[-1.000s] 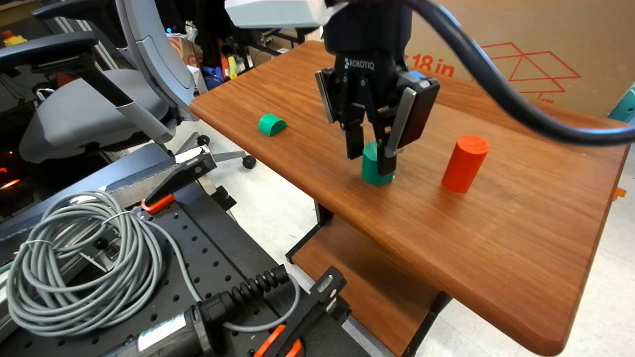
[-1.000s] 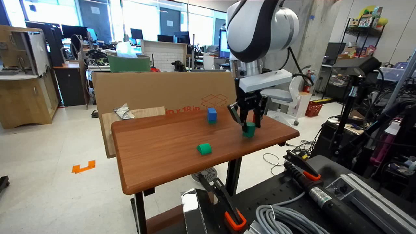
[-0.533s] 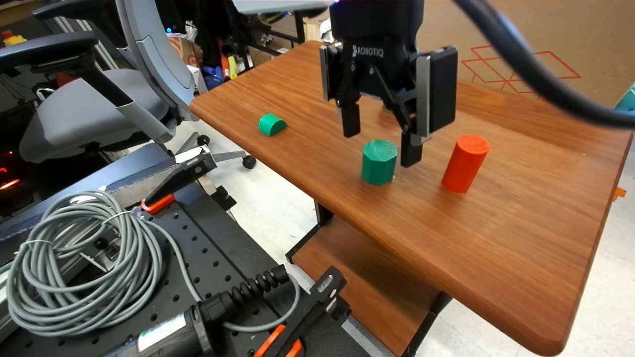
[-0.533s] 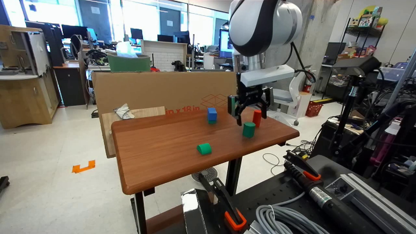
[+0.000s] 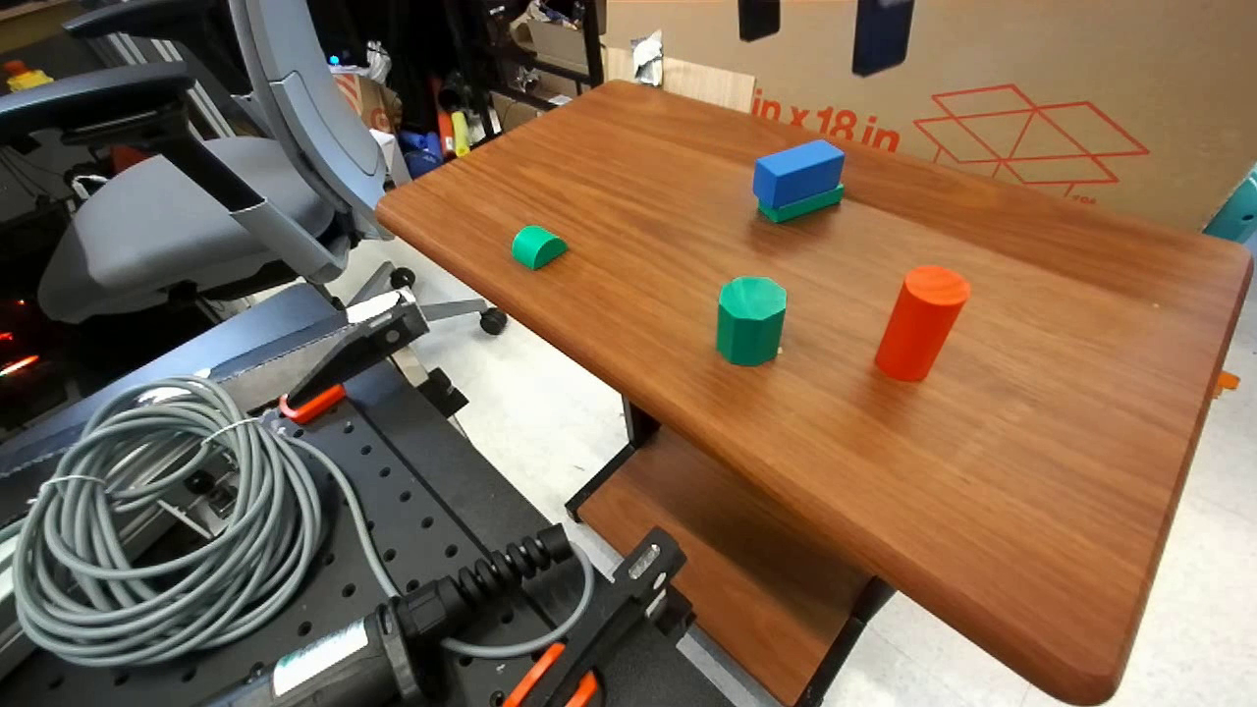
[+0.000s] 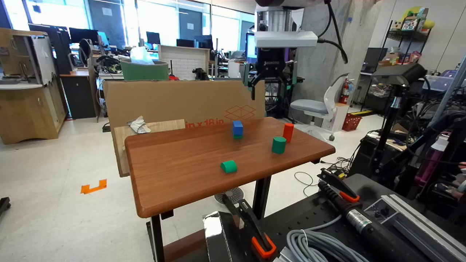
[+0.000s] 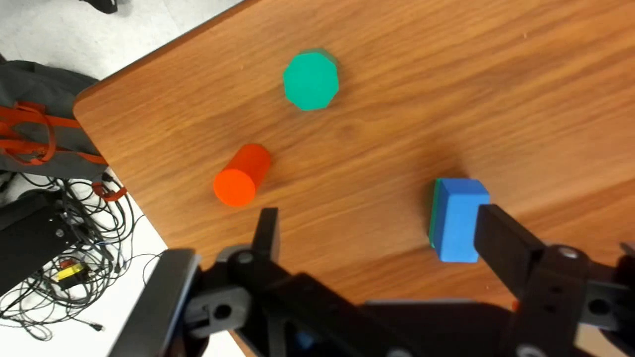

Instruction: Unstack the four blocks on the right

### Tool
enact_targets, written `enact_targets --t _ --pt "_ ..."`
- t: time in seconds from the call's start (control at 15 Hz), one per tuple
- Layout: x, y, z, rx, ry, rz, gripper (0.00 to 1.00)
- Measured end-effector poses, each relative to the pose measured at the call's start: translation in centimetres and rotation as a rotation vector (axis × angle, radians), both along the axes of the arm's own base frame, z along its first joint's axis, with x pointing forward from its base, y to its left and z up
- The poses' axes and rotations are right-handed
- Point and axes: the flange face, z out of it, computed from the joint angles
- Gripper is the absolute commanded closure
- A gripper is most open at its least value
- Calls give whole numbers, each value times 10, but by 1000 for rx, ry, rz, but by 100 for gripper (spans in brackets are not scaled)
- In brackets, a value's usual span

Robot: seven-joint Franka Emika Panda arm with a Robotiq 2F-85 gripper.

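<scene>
The short green cylinder (image 5: pixel 751 322), eight-sided on top, stands upright on the table, apart from the tall red-orange cylinder (image 5: pixel 920 324). Farther back, the blue rectangular block (image 5: pixel 798 174) lies on top of the flat green rectangular block (image 5: pixel 802 204); only a thin green edge shows under it in the wrist view. My gripper (image 7: pixel 378 220) is open high above the table, nothing between its fingers. In the wrist view its right finger (image 7: pixel 506 243) overlaps the edge of the blue block without reaching it. At the top of an exterior view just the fingertips (image 5: pixel 881 37) show.
A lone half-round green block (image 5: pixel 538 247) lies near the table's edge. Behind the wooden table (image 6: pixel 182 156) stands a large cardboard sheet (image 6: pixel 174 98). A grey chair (image 5: pixel 196 187) and a black cart with coiled cable (image 5: pixel 167 520) are close by.
The gripper has opened from around the green cylinder, leaving it standing on the table. It has then risen well up and back, toward above the blue block. The blocks have stayed put.
</scene>
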Motion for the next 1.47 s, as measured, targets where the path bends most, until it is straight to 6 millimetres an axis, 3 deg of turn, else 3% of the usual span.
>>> enact_targets --t 0.33,0.8,1.13,1.47 --pt "40 5 26 26 -90 -115 0" --pt "96 4 21 17 -100 -206 0" --pt "104 10 9 19 -93 -234 0" --pt "92 21 -3 37 -50 -214 0"
